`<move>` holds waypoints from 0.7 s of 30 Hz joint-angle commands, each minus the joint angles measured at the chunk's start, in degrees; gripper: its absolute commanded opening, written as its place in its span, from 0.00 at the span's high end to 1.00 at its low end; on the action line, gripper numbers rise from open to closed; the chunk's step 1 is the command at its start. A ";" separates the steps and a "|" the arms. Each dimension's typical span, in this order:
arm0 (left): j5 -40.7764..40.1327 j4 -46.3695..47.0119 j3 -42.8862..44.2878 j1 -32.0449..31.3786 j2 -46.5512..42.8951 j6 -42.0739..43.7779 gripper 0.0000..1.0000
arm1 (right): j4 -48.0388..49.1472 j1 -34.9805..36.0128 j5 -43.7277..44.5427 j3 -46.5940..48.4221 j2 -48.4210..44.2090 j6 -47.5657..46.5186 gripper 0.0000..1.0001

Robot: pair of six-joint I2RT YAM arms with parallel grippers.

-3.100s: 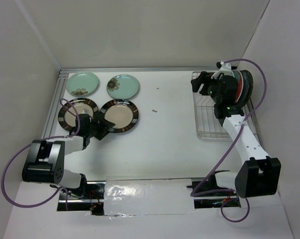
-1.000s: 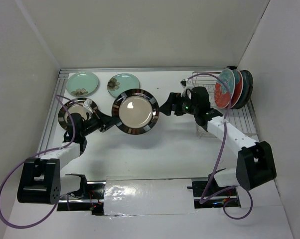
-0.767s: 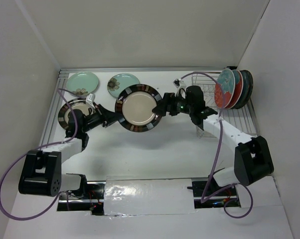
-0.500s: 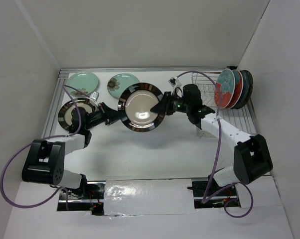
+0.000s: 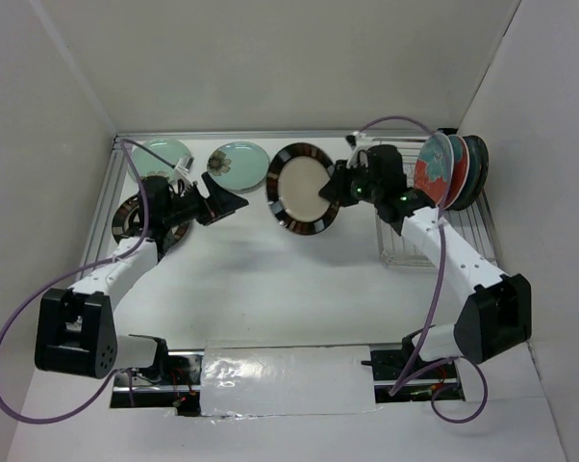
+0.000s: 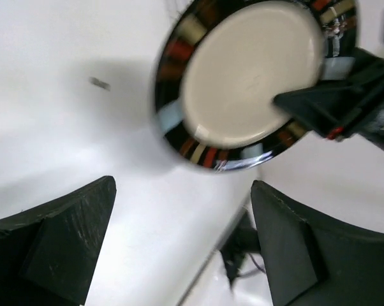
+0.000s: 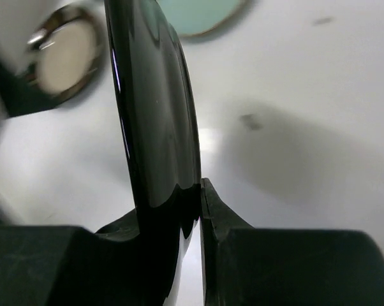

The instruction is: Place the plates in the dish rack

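Left claw (image 5: 227,195) released the striped plate (image 5: 299,189); right claw (image 5: 330,192) apparently took it.

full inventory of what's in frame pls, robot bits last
mint green plates: two, flat on the table's far left; one partly hidden behind the left arm
table striped plate: one, cream with dark striped rim, flat at left edge, partly under the arm
held striped plate: one, same pattern, lifted and tilted, mid-table
red-orange plates: apparently two, upright at the rack's far end
dark teal plates: apparently two, upright behind those
dish rack: one, silver wire, right side
table: one, white
left gripper: black, open, empty
right gripper: black, shut on the held striped plate's rim
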 commanded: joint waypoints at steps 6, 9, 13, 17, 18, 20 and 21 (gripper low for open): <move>-23.02 -36.17 8.76 0.84 -3.15 21.29 0.00 | 1.65 -9.33 36.56 11.34 -9.06 -18.80 1.00; -25.04 -38.28 8.14 0.84 -3.15 22.61 0.00 | 6.31 -12.40 44.14 10.11 -9.06 -24.59 1.00; -25.05 -38.29 7.61 0.84 -2.53 23.14 0.00 | 12.38 -15.75 47.22 8.71 -8.37 -29.27 1.00; -24.52 -37.76 7.61 0.84 -1.31 23.14 0.00 | 16.07 -18.13 50.21 8.70 -6.08 -31.30 1.00; -24.52 -37.76 7.61 0.84 -1.30 23.14 0.00 | 16.77 -18.74 50.21 8.70 -5.29 -31.82 1.00; -23.91 -37.76 7.61 0.84 -1.30 23.14 0.00 | 17.92 -20.32 50.21 8.17 -4.41 -31.83 1.00; -23.91 -37.24 7.61 0.84 -1.30 23.14 0.00 | 17.92 -20.33 50.21 8.17 -3.27 -31.83 1.00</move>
